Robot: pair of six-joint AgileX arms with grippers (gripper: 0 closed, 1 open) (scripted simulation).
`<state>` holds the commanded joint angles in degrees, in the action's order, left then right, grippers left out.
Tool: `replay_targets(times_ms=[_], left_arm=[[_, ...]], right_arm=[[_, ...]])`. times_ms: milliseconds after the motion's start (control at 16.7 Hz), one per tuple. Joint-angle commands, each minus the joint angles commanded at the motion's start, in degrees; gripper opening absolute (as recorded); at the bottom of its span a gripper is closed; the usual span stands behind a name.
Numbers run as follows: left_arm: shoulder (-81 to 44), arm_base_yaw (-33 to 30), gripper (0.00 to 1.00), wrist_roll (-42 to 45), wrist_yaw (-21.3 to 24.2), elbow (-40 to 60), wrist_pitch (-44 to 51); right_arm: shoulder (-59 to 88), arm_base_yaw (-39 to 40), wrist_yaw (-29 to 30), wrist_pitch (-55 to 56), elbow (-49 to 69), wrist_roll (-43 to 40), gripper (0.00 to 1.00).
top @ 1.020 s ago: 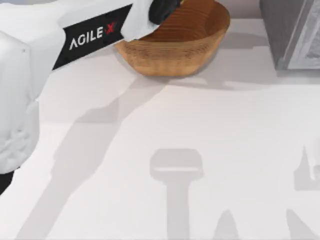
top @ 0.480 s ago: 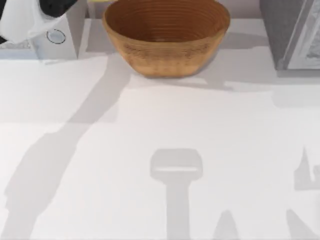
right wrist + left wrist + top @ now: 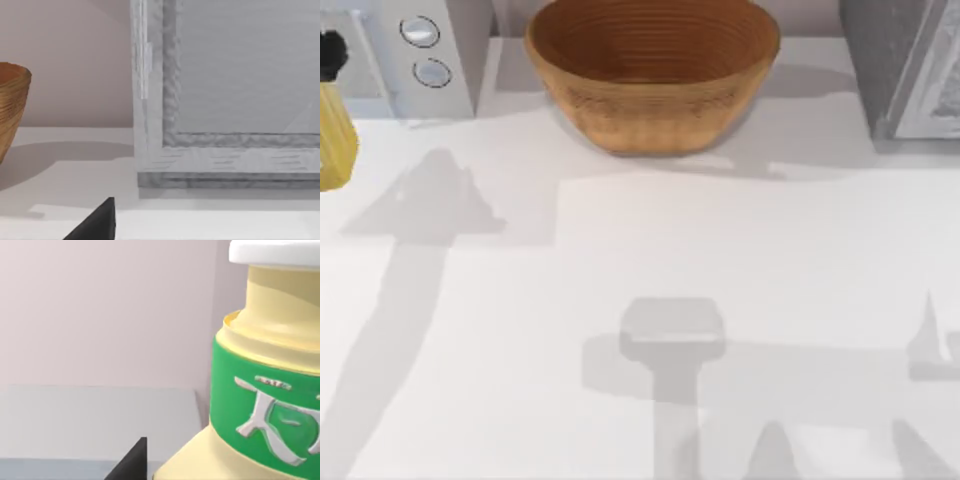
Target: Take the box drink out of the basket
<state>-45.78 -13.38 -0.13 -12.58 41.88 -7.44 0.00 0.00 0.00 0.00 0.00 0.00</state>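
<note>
The basket [image 3: 655,110] stands at the back middle of the table, tan outside and ribbed orange-brown inside, with nothing in its bowl. The box drink [image 3: 332,140] is at the far left edge of the top view, well clear of the basket. In the left wrist view the box drink [image 3: 265,390] is pale yellow with a white cap and a green label, very close. My left gripper [image 3: 330,58] is shut on it, its dark tip just behind the carton. My right gripper [image 3: 97,222] is parked at the right, facing a grey cabinet.
A grey appliance [image 3: 420,60] with two round knobs stands at the back left, just behind the held carton. A grey cabinet [image 3: 905,70] fills the back right corner, and the same cabinet [image 3: 230,100] is close in the right wrist view. The white table [image 3: 650,250] spreads in front.
My left arm has swung from over the basket to the far left edge, carrying the box drink with it. The basket's inside is now bare.
</note>
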Motion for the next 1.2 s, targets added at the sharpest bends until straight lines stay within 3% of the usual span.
replay_targets(times_ms=[300,540,960,1200], left_arm=[[28.9,7.7,0.00,0.0,7.3,-25.6,4.2],[42.1,12.1,0.00,0.1,11.3,-38.4,6.7],[45.8,13.4,0.00,0.1,12.6,-41.9,7.4],[43.6,11.7,0.00,0.8,10.5,-41.9,5.4]], right_arm=[[0.0,0.0,0.0,0.0,0.0,0.0,1.00],[0.0,0.0,0.0,0.0,0.0,0.0,1.00],[0.0,0.0,0.0,0.0,0.0,0.0,1.00],[0.0,0.0,0.0,0.0,0.0,0.0,1.00]])
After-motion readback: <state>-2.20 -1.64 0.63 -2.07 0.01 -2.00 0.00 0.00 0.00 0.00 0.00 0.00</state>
